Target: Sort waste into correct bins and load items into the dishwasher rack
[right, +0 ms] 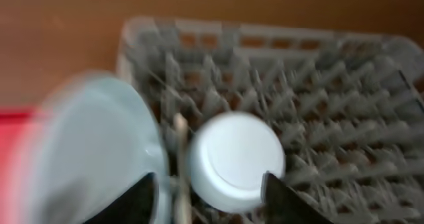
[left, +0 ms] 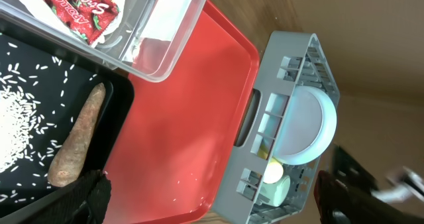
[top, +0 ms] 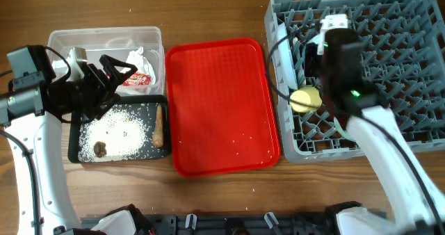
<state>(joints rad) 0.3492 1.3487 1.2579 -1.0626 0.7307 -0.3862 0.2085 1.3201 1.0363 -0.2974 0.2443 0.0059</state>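
Note:
My left gripper (top: pixel 117 71) is open and empty, hovering over the join of the clear tub (top: pixel 104 33) and the black tray (top: pixel 73 148). The tub holds white tissue (top: pixel 139 57) and a red wrapper (top: pixel 135 80). The black tray holds rice grains (top: pixel 115 129), a dark bit (top: pixel 101 149) and a brown stick (top: pixel 158 124). The grey rack (top: pixel 410 89) holds the yellow cup (top: pixel 306 98), the light blue plate (left: pixel 308 124) and the pale green bowl (left: pixel 278 189). My right gripper (right: pixel 211 194) is open just behind an upturned light blue cup (right: pixel 235 161) in the rack.
The flat red tray (top: pixel 219 103) lies between the bins and the rack, with a few stray grains on it. In the blurred right wrist view a thin pale piece (right: pixel 179 151) stands between plate and cup; I cannot tell whether it is the spoon.

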